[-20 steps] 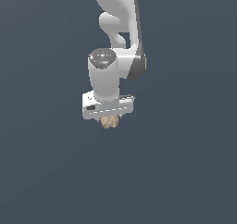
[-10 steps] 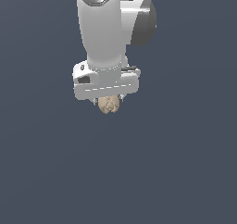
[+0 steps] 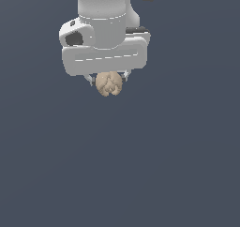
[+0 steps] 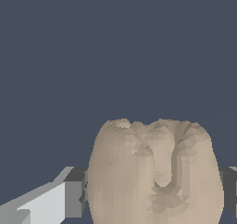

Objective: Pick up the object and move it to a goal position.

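You had the claw [image 3: 108, 80] closed on the object [image 3: 108, 84], and the grip showed in both views. In the exterior view the wide white body of the claw sat high in the picture, with the arm's wrist [image 3: 103, 5] rising out of it and cut off by the picture's upper edge. Just beneath that white body the small tan lump hung between two short pale fingertips [image 3: 90, 80], one on either side of it and each touching its flank. The lump was far narrower than the claw's body and sat about under its middle. A crease ran down its centre, splitting it into two rounded lobes.

In the wrist view the object [image 4: 155, 172] filled the near part of the picture, lumpy and beige, with a deep groove curling through its face. A white finger with a dark pad [image 4: 74, 197] pressed against one side of it, and a sliver of the other dark pad [image 4: 229, 190] met the opposite side. So the jaws stood wide apart, spaced by the width of the lump they held.

Around and below the claw you had nothing but a flat slate-blue ground [image 3: 178, 165] with no edge or marking on it. You could not tell from either view how far the object hung above that ground, though no shadow or contact showed beneath it.
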`<state>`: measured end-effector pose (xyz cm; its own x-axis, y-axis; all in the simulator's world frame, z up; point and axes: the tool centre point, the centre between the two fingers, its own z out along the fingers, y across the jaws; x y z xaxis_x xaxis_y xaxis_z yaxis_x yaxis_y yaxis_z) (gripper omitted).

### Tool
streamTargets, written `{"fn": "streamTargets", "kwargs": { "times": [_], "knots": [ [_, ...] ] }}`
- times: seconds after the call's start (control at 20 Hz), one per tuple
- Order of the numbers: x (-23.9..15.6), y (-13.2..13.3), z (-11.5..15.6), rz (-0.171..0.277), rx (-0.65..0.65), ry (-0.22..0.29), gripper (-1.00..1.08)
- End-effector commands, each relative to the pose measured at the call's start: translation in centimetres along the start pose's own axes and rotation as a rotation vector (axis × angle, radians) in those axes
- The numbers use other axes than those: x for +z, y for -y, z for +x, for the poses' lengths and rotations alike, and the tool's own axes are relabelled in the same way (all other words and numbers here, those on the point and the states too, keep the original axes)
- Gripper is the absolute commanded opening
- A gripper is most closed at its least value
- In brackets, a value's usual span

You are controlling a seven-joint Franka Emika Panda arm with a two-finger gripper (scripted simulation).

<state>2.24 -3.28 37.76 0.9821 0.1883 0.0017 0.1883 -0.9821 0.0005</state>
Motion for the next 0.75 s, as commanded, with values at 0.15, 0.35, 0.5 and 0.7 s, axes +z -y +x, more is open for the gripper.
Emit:
{"fn": "streamTargets", "kwargs": {
  "times": [0.15, 0.35, 0.5, 0.7],
  "knots": [
    [-3.4, 0.1, 0.2, 0.0, 0.0, 0.002, -1.0],
    [-4.8, 0.1, 0.4, 0.0, 0.0, 0.002, -1.0],
    [-5.3, 0.1, 0.5, 0.0, 0.0, 0.002, -1.0],
    [-5.5, 0.1, 0.6, 0.0, 0.0, 0.002, -1.0]
  ]
}}
